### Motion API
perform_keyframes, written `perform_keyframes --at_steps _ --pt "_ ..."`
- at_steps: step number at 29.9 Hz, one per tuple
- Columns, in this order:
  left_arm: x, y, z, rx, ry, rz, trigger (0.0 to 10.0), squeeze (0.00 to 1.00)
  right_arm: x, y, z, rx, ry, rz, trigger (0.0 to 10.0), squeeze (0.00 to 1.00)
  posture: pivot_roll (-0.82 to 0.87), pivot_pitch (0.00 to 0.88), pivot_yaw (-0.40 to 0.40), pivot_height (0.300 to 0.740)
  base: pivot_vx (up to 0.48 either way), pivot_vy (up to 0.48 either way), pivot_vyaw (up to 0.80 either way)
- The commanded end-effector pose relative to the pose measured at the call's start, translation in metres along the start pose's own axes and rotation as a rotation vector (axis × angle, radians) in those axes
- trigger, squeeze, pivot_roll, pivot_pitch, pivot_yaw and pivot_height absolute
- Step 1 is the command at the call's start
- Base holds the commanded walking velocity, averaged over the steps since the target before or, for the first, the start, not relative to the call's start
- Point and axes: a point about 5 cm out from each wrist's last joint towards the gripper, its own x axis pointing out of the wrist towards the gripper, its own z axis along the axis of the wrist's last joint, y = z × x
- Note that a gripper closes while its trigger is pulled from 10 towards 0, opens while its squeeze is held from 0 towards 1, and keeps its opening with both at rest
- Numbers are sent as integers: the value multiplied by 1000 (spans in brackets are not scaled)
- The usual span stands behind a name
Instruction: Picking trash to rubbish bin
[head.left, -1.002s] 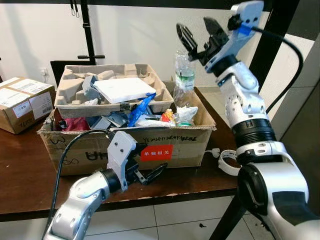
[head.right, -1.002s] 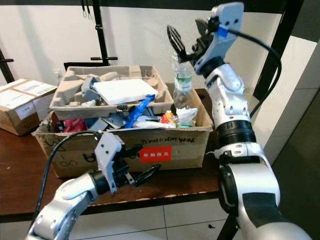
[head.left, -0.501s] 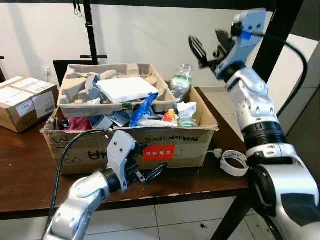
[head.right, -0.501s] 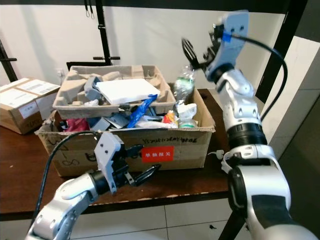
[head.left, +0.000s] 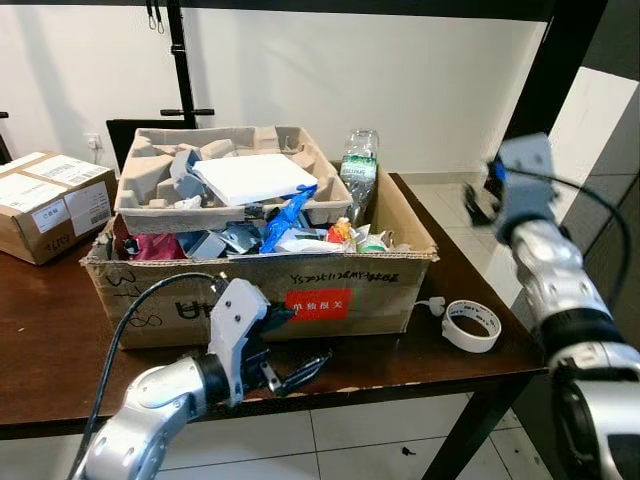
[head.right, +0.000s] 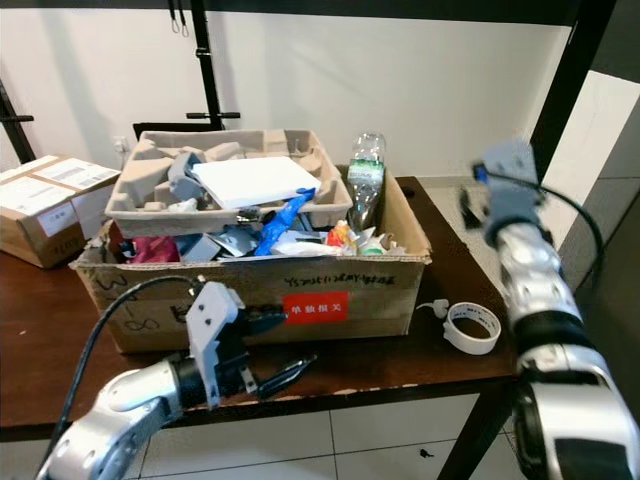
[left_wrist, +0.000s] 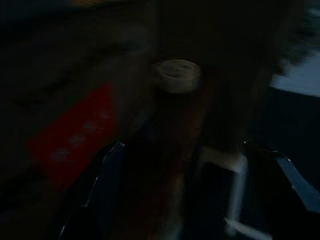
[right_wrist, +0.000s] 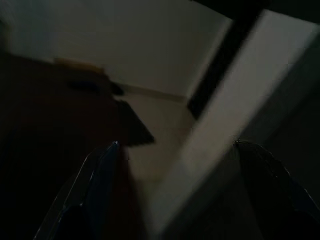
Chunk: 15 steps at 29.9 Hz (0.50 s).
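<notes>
The left tool (head.left: 295, 350) hangs low at the front edge of the counter (head.left: 60, 340), released, with nothing between its fingers. Just beyond it is the front wall of the box (head.left: 350, 290), with the red label (head.left: 317, 303) off to the left of the fingers. In its wrist view the tape roll (left_wrist: 176, 75) lies further off along the counter, ahead of the fingers.

The right tool (head.left: 480, 203) is out past the counter's end, blurred. Its wrist view shows the fingers spread wide and empty, looking at wall and floor. The box and all its trash sit well away from it, on its inner side.

The box seems to serve as the bin and is heaped full. A bottle (head.left: 358, 175) stands upright at the corner farthest from the left tool. A pulp tray (head.left: 140, 205) rides on top of the pile, and a small carton (head.left: 45, 205) sits apart on the counter.

I judge the tape roll and the small white item beside it to be the only loose candidates left.

Risks from here:
- The left tool is close to the box wall. A forward push could shove the box, sliding the tray off the heap or tipping the bottle.
- The tape roll lies near the counter's edge. A swinging approach from the right tool could knock it to the floor.
- The box is overfull, so anything dropped on top may roll out again.
- Both wrist views are dark and smeared, so aiming by them would be poor.
</notes>
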Motion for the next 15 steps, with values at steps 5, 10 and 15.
perform_keyframes --at_steps 5,10,15 --pt "-26 -14 -26 -33 206 -153 10000 0 -18 -30 -48 -73 154 -105 10000 0 -36 127 -38 740 0 0 0" --pt "-46 -19 -39 -80 326 -223 10000 0 -32 -44 -76 -117 256 -163 10000 0 -34 129 -39 740 0 0 0" --pt "-56 -26 -49 -104 420 -279 10000 0 -46 -57 -100 -146 363 -224 10000 0 -33 130 -41 740 0 0 0"
